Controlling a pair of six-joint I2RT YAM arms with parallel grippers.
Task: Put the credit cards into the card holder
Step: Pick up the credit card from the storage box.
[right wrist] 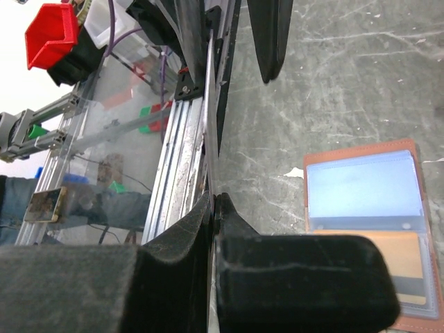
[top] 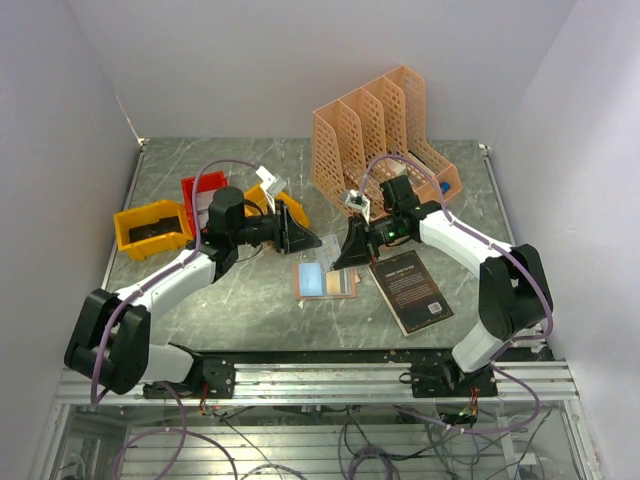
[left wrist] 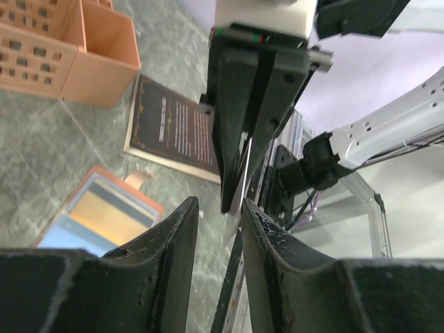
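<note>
The salmon-pink card holder point(top: 325, 281) lies open on the table, pale blue inner faces up, with a tan card in its lower pocket point(right wrist: 378, 260). My right gripper point(right wrist: 214, 198) is shut on a thin pale credit card point(right wrist: 208, 118), held edge-on above the table, left of the holder in the right wrist view. My left gripper point(left wrist: 220, 205) faces it, open, and the card's free end point(left wrist: 243, 177) lies between its fingers, close to the right one. In the top view both grippers meet just above the holder, left point(top: 300, 238) and right point(top: 350, 250).
A black book point(top: 410, 290) lies right of the holder. A peach lattice file organizer point(top: 385, 140) stands behind the right arm. A yellow bin point(top: 150, 228), a red bin point(top: 203, 195) and another yellow bin point(top: 285, 205) sit at the left. The table's metal front rail point(right wrist: 182, 152) runs below the grippers.
</note>
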